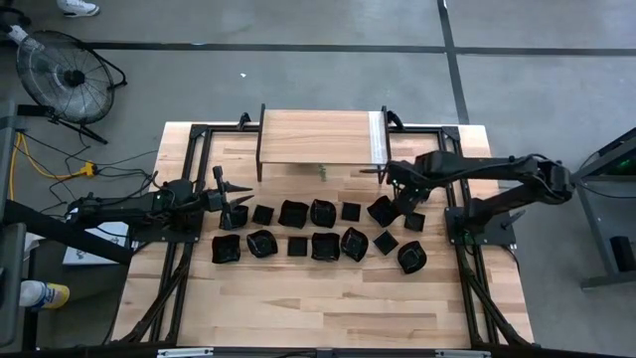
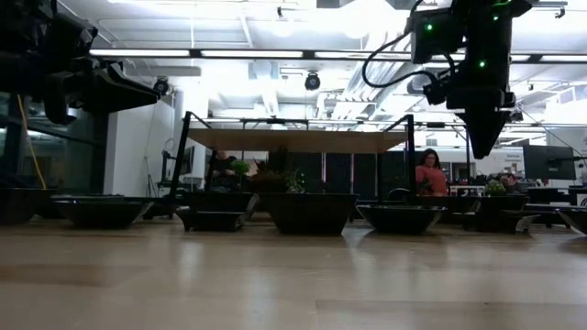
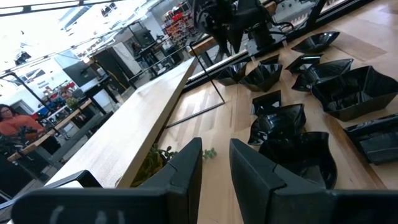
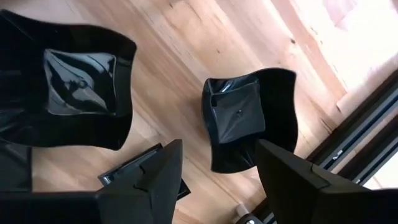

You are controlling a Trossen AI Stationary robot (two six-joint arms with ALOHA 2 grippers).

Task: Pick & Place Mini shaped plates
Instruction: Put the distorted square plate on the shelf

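Several mini shaped plates, glossy black with raised rims, rest on their bases in two rows across the middle of the wooden table, from one at the left to one at the right. My right gripper points down, open and empty, above the rows' right end. A wavy-rimmed square plate lies on the table below it, and a larger plate lies beside that. My left gripper hovers level at the rows' left end, open, with nothing between its fingers.
A raised wooden shelf on thin black legs stands at the table's far middle, with a small green sprig in front of it. Black frame rails run along both sides. Bare wood lies toward the near edge. People sit in the room beyond.
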